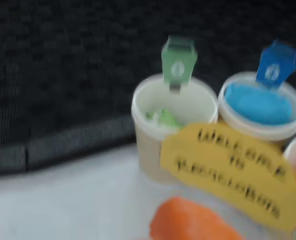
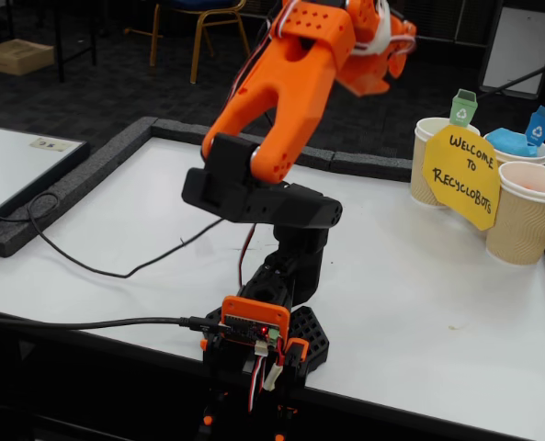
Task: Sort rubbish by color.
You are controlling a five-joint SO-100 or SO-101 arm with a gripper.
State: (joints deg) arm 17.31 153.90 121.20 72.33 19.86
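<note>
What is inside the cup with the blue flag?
In the wrist view, the cup with the blue flag holds the blue paper lump, filling it nearly to the rim. Anything beneath the lump is covered, and the picture is blurred.

Ribbed paper cups; matt yellow paper sign.

Beside the one yellow sign stand three paper cups, three little flags, and three paper lumps inside.
</note>
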